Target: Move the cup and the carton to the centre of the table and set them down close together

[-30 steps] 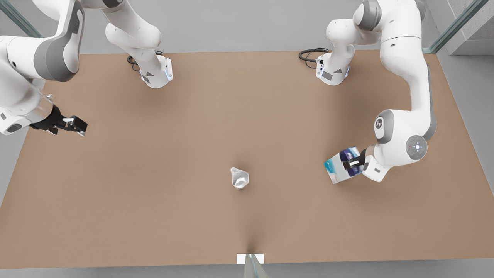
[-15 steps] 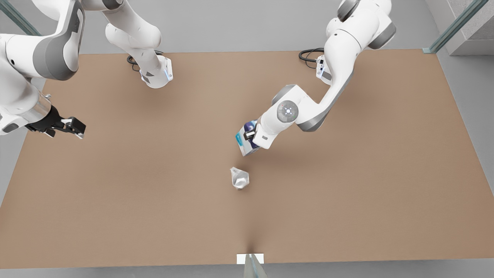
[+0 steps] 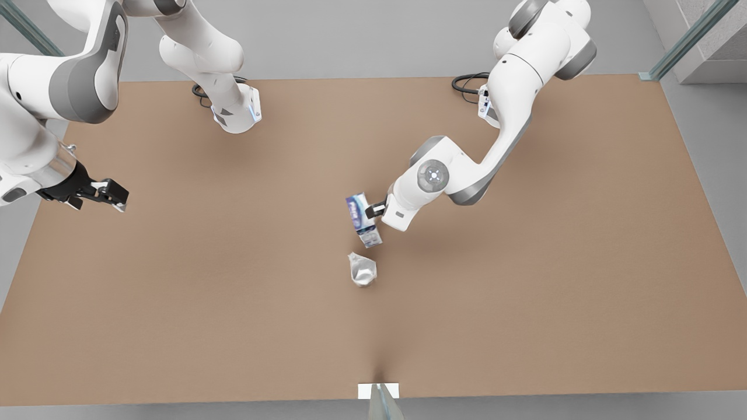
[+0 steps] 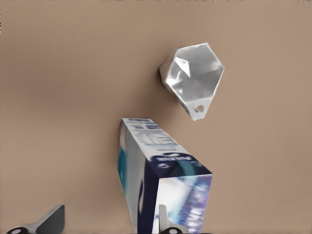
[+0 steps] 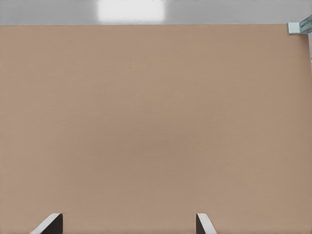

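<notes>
Carton [image 3: 363,220] sits at the middle of the tabletop [image 3: 525,291], tilted, its dark blue band facing up toward the front camera, and the left hand [image 3: 375,209] reaches it from the front view's right. From the left wrist camera the carton [image 4: 161,183] shows white, blue and teal print; one finger [image 4: 165,220] lies against its near face and the other finger [image 4: 46,222] stands well clear to the side, so the left hand's fingers are spread and whether the carton is truly pinched I cannot tell. Whether the carton's lower end touches the tabletop I cannot tell either. Just beside it, toward the near edge in the front view, stands the cup [image 3: 362,269], silvery and faceted, resting on the tabletop with a small gap between it and the carton. The left wrist camera shows the cup [image 4: 192,80] close beyond the carton's far end, apart from it. Over at the front view's left edge the right hand [image 3: 111,195] hovers above the tabletop, waiting, well apart from both things. Its wrist camera looks down on bare brown tabletop [image 5: 156,122], with its two fingertips [image 5: 48,223] spread wide and nothing between them.
</notes>
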### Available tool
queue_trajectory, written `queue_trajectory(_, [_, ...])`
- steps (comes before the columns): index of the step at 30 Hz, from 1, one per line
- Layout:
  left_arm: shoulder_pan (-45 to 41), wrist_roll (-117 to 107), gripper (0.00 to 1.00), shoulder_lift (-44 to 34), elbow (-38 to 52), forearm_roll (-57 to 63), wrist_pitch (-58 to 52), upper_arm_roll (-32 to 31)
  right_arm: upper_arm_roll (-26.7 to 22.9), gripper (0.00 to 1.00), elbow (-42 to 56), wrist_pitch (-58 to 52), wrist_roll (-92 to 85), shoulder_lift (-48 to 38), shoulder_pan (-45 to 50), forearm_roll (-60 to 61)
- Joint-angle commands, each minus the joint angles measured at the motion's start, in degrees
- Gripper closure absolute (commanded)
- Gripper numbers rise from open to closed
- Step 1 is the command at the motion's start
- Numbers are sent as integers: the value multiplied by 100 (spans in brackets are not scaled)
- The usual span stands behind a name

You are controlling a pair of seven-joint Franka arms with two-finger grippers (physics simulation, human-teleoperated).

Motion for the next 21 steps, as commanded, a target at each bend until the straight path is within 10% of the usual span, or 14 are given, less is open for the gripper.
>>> queue_trajectory(1, [0, -1, 0, 0, 0, 4, 0, 0, -3, 0, 0, 0, 0, 6, -2, -6])
queue_trajectory(5, [61, 209, 0, -71, 246, 215, -518, 307, 6, 0, 0, 0, 0, -3, 16, -6])
queue_trajectory(9, [35, 4285, 0, -544, 1178, 268, -1934, 2494, 6, 0, 0, 0, 9, 15, 16, 3])
queue_trajectory(21, [527, 5659, 0, -1679, 615, 655, -2259, 2777, 6, 0, 79, 0, 0, 6, 7, 267])
